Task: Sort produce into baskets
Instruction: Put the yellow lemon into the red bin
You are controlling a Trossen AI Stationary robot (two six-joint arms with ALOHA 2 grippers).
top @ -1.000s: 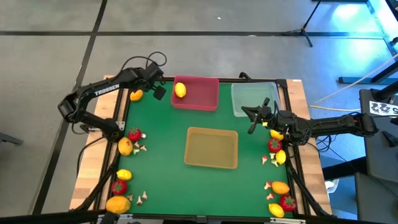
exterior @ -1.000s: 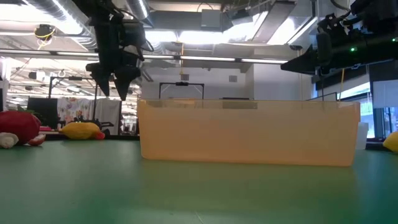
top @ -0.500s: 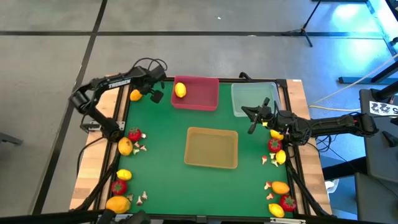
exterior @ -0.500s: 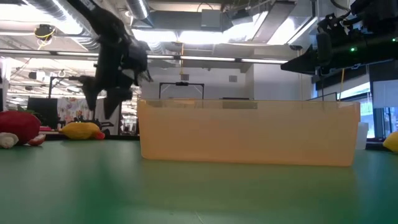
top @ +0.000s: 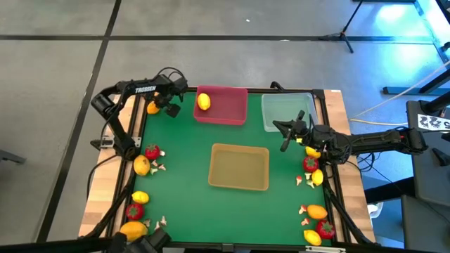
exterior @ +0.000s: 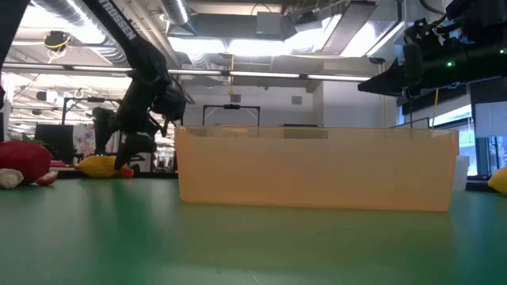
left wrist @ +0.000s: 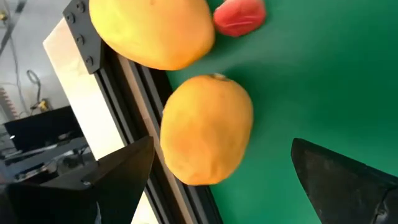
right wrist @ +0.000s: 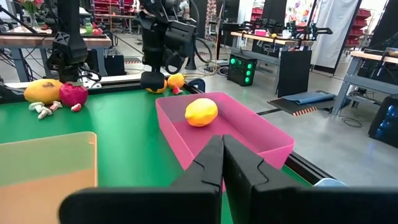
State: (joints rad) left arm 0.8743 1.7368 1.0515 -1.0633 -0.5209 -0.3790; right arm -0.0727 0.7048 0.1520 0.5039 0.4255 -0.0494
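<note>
Left wrist view: the left gripper (left wrist: 217, 180), jaws spread wide and holding nothing, hangs over an orange oval toy fruit (left wrist: 206, 129) lying against the black table rail (left wrist: 134, 74) at the far left corner of the green table mat (top: 183, 176). A second yellow-orange oval fruit (left wrist: 152, 31) sits just beside it on the rail, with a small red piece (left wrist: 239, 16) near. One yellow lemon (top: 203, 101) already lies in the pink-red shallow tray (top: 228, 112); the tan-yellow tray (top: 239, 167) and pale clear tray (top: 285, 111) look empty. Most produce lines both table sides. The right gripper (right wrist: 222, 158) waits closed beside the clear tray. The likely trouble: one finger may strike the rail, or the rounded fruit may roll off the edge or squirt out as the jaws close
</note>
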